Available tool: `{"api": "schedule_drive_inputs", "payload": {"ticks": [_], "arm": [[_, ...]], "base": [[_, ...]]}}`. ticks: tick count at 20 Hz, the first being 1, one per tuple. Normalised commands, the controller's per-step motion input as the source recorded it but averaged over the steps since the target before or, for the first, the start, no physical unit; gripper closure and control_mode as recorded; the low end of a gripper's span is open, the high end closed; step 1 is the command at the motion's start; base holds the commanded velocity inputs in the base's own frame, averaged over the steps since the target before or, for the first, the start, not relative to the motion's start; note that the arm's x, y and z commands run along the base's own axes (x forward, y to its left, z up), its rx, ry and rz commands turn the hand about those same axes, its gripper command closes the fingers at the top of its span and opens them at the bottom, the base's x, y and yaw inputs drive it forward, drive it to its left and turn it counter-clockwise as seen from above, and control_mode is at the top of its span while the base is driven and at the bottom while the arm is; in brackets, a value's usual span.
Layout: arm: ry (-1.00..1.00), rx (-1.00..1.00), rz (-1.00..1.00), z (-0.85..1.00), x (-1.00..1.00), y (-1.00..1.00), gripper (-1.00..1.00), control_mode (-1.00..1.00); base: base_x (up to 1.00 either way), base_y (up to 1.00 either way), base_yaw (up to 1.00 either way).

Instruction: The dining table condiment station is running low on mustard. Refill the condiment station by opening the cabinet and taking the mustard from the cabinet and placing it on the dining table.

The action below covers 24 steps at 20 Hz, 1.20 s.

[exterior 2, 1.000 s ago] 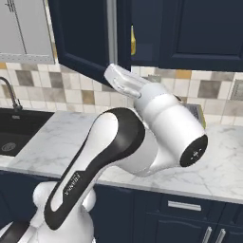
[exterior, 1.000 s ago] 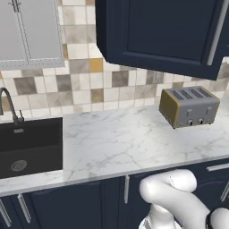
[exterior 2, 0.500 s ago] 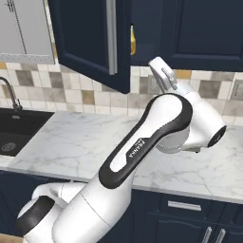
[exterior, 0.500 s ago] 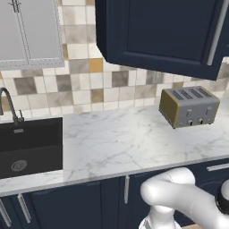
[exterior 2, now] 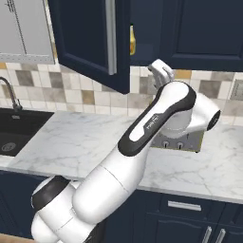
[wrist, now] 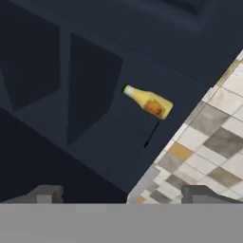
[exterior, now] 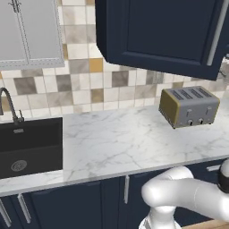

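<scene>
- Navy cabinet (exterior 2: 90, 42): one door swung open; the mustard (wrist: 148, 102) stands inside on the shelf, ahead of the tool and well apart from it.
- Yellow bottle, green cap; visible past the door edge in the right base view.
- Tool (wrist: 123, 193): jaws spread wide, holding nothing, touching nothing, raised just below the cabinet opening.
- Toaster (exterior: 189, 106): on the marble table (exterior: 112, 143), beneath the tool.

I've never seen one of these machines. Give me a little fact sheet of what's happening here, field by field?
Cabinet: dark navy wall cabinet, door swung open
Mustard: small yellow squeeze bottle with green cap, inside the cabinet, not held
Claw: claw open, pointed at the bottle, holding nothing
Counter: white marble worktop carrying a silver toaster
Sink: black sink at the left
</scene>
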Motion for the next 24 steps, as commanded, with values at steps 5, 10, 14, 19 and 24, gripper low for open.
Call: {"api": "schedule_drive_inputs", "payload": {"ticks": [5, 10, 14, 19, 24], "arm": [[0.11, -0.09, 0.16, -0.01, 0.16, 0.54, -1.0, -1.0], [0.05, -0.08, 0.21, 0.0, -0.6, 0.8, -1.0, -1.0], [0.04, -0.09, 0.23, 0.0, -0.73, 0.99, -1.0, -1.0], [0.0, -0.11, 0.23, 0.0, -0.73, 1.0, -1.0, -1.0], [0.01, -0.13, 0.14, 0.0, -0.36, 1.0, -1.0, -1.0]], "base": [[0.0, 0.0, 0.0], [0.0, 0.0, 0.0], [0.0, 0.0, 0.0], [0.0, 0.0, 0.0], [0.0, 0.0, 0.0]]}}
